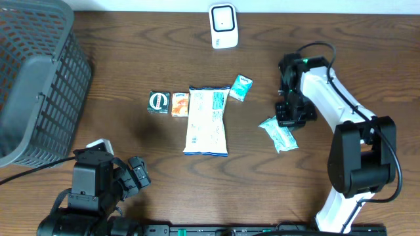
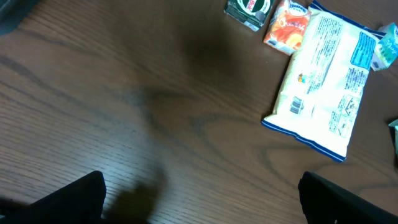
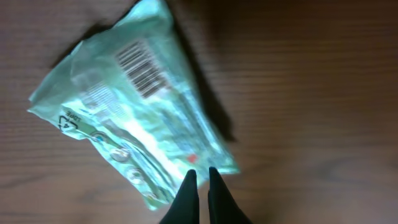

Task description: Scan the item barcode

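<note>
Seemingly the pickup is in hand: the right claw, pressed together, pinches the edge of the crinkled pale-green plastic packet at the right of the brown wooden tabletop, its barcode facing up. The next move calls for turning that code toward the white box-shaped scanner. The left claw hangs spread, empty.

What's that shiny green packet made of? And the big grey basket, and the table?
The green packet looks like thin glossy plastic film: it crinkles and glints with light. The grey basket seems moulded matte plastic, with a regular grid of slots. The table shows dark wood grain, maybe only a printed laminate.
</note>
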### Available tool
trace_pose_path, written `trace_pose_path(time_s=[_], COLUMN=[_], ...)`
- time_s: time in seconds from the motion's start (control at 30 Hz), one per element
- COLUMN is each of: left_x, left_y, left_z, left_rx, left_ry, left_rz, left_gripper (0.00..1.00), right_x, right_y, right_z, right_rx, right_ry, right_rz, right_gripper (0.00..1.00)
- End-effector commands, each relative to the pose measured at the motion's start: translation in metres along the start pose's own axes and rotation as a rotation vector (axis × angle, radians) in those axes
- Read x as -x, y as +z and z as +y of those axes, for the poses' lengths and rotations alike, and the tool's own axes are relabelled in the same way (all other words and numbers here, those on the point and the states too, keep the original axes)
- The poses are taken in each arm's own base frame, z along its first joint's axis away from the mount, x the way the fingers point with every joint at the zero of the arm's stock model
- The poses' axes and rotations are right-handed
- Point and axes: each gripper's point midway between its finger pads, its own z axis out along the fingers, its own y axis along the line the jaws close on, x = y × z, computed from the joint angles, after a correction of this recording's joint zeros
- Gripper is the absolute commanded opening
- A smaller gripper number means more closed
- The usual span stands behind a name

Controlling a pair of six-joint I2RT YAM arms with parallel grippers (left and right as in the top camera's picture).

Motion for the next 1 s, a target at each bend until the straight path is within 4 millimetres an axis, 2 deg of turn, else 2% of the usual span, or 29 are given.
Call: trace_pose_path(time_s=[0.0, 0.17, 0.23, 0.4, 0.5, 0.57, 0.8, 0.97], left_x=[0.0, 0.0, 0.0, 0.0, 0.0, 0.0, 0.0, 0.0], left_y=[0.0, 0.0, 0.0, 0.0, 0.0, 0.0, 0.0, 0.0], left_z=[0.002, 0.002, 0.002, 0.002, 0.002, 0.002, 0.002, 0.002], left_rx=[0.009, 0.009, 0.009, 0.009, 0.009, 0.009, 0.009, 0.009], left_ry=[0.0, 0.0, 0.0, 0.0, 0.0, 0.0, 0.0, 0.0], left_rz=[-0.005, -0.005, -0.005, -0.005, -0.005, -0.005, -0.005, -0.005], left_gripper=[0.98, 0.98, 0.97, 0.98, 0.98, 0.98, 0.98, 0.98], right_x=[-0.013, -0.017, -0.017, -0.011, -0.009, -0.006, 0.002, 0.017], right_y=[0.017, 0.036, 0.038, 0.032, 0.023, 0.017, -0.015, -0.033], right_z=[0.022, 0.055, 0.068, 0.094, 0.114, 0.12, 0.117, 0.075], right_rx=[0.098, 0.219, 0.262, 0.361, 0.46, 0.492, 0.464, 0.218], right_ry=[-0.048, -0.082, -0.077, -0.04, -0.058, -0.065, -0.086, -0.061], right_rz=[0.037, 0.029, 0.024, 0.004, -0.006, -0.014, -0.035, -0.1], right_gripper=[0.03, 0.03, 0.02, 0.01, 0.02, 0.02, 0.01, 0.06])
